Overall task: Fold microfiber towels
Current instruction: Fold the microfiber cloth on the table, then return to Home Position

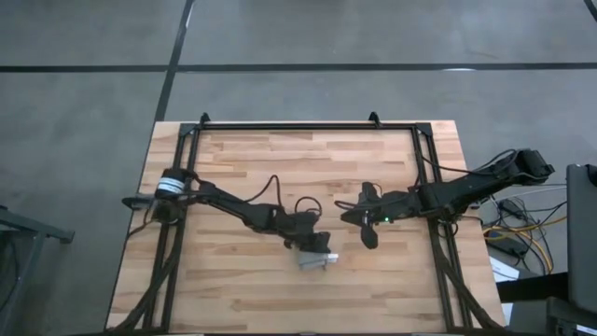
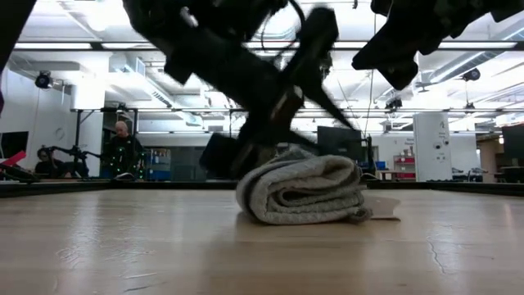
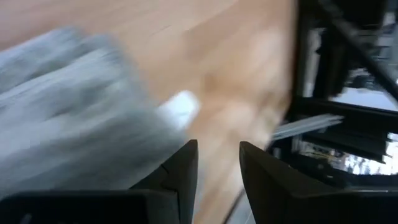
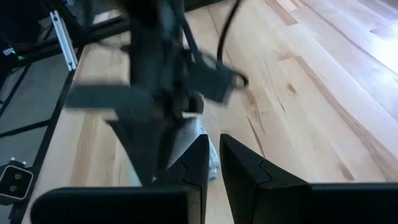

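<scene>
Your towel [image 1: 317,259] sits folded into a small thick bundle on the wooden table [image 1: 252,159], toward the near edge, roughly mid-width. From the low cam it's a rolled-up stack of layers [image 2: 304,190], w/ a small white tag [image 2: 385,209] sticking out flat on the wood at one side.

Your left gripper [image 1: 312,245] is right at the towel, arm reaching in from the left side of the table. Wrist cam shows its fingers [image 3: 180,177] w/ a clear gap between them, nothing in that gap; grey cloth [image 3: 68,118] is just beside and ahead of them, white tag [image 3: 180,109] near the fingertips. Can't tell if a finger is touching the cloth, that view is blurred.

Your right gripper [image 1: 366,229] is near the table's middle, just to the right of the towel but apart from it. Its fingers [image 4: 199,165] are nearly pressed together, only a thin slit between, pinching nothing. Beyond them you see the left arm [image 4: 155,93] and a bit of towel [image 4: 189,140].

A person [image 2: 123,150] stands in the room behind the table.
</scene>
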Controlling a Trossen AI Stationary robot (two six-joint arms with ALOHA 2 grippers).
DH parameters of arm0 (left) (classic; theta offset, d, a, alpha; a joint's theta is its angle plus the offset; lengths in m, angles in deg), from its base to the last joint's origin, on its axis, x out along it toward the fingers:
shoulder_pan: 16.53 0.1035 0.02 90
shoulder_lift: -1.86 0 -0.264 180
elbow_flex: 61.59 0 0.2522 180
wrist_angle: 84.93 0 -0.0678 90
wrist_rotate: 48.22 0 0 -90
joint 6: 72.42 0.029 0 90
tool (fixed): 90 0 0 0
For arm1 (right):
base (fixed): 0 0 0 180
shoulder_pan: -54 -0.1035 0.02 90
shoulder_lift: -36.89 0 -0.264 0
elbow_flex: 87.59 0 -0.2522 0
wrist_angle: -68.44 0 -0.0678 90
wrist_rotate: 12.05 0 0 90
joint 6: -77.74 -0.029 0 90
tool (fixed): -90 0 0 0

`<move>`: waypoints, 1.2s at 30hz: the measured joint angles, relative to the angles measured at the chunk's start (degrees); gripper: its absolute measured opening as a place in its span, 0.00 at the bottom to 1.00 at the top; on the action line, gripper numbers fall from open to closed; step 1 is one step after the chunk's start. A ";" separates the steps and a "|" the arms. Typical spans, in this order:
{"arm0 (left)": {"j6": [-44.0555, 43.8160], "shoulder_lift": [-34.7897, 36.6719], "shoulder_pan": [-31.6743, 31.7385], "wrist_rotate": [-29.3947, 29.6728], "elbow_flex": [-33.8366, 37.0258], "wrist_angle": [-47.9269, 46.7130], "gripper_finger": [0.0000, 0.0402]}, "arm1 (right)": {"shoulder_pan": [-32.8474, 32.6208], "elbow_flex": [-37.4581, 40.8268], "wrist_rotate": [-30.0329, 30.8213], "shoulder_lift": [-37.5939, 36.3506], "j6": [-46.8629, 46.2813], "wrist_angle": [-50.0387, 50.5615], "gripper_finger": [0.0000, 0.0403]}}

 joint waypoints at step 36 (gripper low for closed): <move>37.04 30.41 -3.90 40.44 -0.25 -28.29 0.30 | -0.02 0.00 -0.65 -2.18 -3.36 3.26 0.09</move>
